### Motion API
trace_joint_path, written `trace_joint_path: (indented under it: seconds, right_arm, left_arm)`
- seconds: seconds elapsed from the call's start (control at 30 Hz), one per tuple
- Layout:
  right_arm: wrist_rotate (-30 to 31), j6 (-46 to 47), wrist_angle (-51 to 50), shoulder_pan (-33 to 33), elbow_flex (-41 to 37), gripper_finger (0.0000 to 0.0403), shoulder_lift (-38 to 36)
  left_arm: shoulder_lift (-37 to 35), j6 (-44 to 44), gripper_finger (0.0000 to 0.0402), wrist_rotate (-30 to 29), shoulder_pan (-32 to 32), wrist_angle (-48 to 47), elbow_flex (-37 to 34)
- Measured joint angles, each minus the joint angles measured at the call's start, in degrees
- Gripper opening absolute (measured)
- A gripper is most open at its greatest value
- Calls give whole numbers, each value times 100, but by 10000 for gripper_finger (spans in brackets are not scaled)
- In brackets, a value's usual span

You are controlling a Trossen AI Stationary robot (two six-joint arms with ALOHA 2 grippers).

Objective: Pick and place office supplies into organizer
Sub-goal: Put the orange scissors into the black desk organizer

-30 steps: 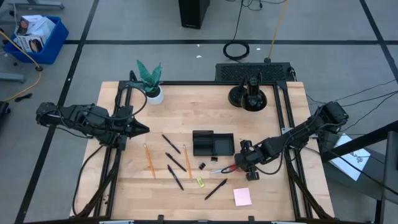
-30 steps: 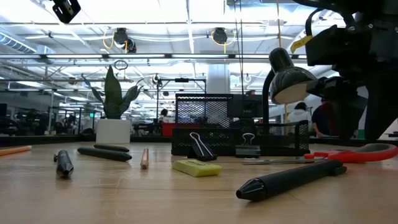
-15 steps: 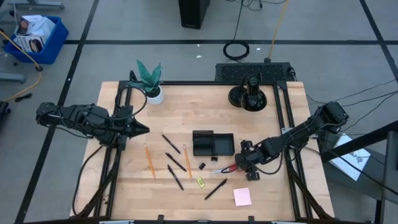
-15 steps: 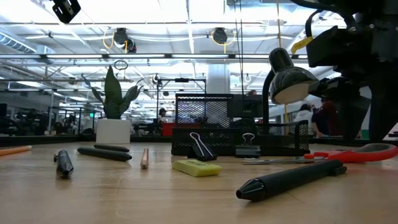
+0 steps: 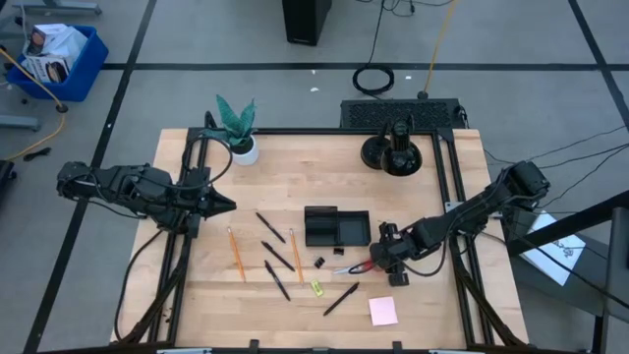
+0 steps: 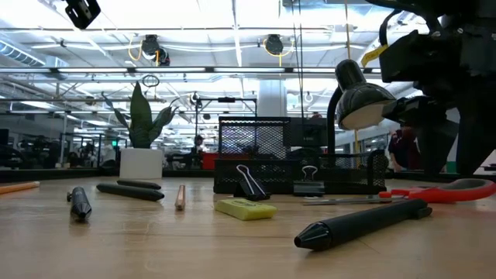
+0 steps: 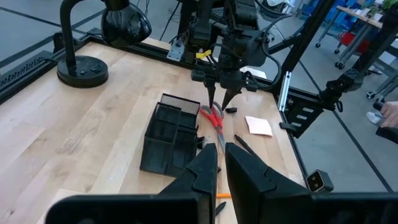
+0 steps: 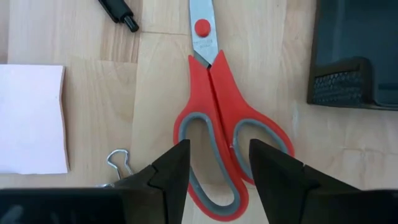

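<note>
Red-handled scissors (image 5: 354,267) lie flat on the table in front of the black organizer (image 5: 336,227), toward its right end. My right gripper (image 8: 219,146) points steeply down just over their handle loops (image 8: 217,143), open, one finger over each outer side; no touch shows. Pencils (image 5: 236,254), black pens (image 5: 278,256), black clips (image 5: 319,262), a yellow-green piece (image 5: 316,288) and a pink pad (image 5: 383,311) lie loose on the wood. My left gripper (image 5: 228,205) waits shut at the table's left, above the surface.
A potted plant (image 5: 236,128) stands at the far left and a round black lamp stand (image 5: 393,152) at the far right. A binder clip (image 8: 118,162) and a pen (image 5: 341,299) lie close to the scissors. Bare wood lies between the organizer and the far edge.
</note>
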Motion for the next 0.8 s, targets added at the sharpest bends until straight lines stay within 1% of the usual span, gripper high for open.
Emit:
trace_joint_path:
  seconds: [0.47, 0.67, 0.8]
  right_arm:
    - [-2, -95, 6, 0, -34, 160, 193]
    - [-100, 60, 772, -1, -533, 160, 168]
    - [-98, 119, 1018, -2, -733, 160, 156]
  left_arm:
    - [-1, -26, 37, 3, -2, 1, 0]
    - [1, -26, 37, 3, 0, 1, 0]
    - [-1, -26, 37, 3, -1, 1, 0]
